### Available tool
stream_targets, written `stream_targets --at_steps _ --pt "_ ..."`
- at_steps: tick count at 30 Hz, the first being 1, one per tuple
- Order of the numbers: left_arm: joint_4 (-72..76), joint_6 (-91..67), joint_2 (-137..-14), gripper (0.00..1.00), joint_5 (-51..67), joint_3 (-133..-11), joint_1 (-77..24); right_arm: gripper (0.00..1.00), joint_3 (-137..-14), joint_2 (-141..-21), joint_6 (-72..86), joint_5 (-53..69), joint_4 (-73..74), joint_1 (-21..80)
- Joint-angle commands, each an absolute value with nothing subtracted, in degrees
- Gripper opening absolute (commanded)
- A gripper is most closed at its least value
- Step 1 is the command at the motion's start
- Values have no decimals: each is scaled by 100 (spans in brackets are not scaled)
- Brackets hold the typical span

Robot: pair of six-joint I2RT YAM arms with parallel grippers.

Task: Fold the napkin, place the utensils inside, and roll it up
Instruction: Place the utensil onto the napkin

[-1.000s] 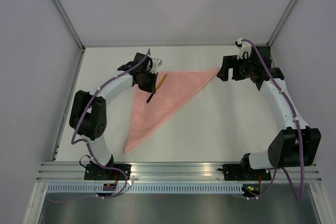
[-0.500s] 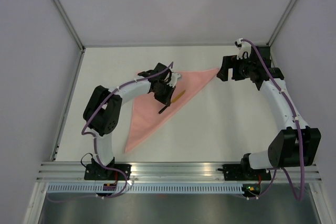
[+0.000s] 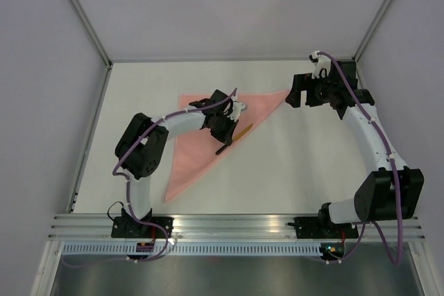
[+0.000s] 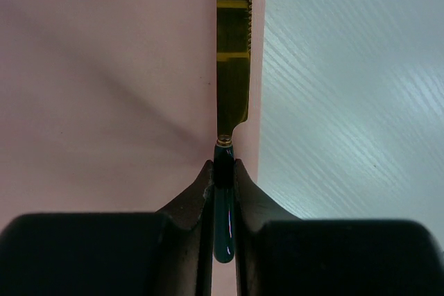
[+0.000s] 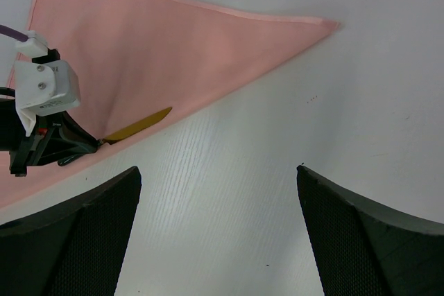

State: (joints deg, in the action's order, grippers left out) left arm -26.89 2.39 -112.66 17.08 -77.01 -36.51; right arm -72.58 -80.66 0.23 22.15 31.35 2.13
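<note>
swinging in from the far corner, left gripper (image 4: 223,169) now pinches the knife (image 4: 232,53) along the napkin (image 4: 104,67) edge; right gripper (image 5: 217,171) wide, empty. set-down looks next.

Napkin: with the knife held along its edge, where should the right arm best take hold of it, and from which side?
Probably its pointed right corner, approached from the right, low over the table. The napkin lies flat, that tip is narrow and clear of the knife and left gripper, and the open right gripper is beside it.
</note>
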Motion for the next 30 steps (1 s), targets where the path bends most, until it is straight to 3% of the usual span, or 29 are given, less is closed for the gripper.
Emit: stream_targets --at_steps 1,21,30 --pt "-2452 123 -11355 2 1872 -7638 -3665 98 -7400 -8112 53 2145 3173 246" --pt "-2355 62 -11400 3 1899 -7506 -3735 98 -7392 -8147 53 2109 3182 255" --pt "-2347 62 -11382 11 1872 -7488 -3744 98 -7400 -8156 44 2118 3199 264"
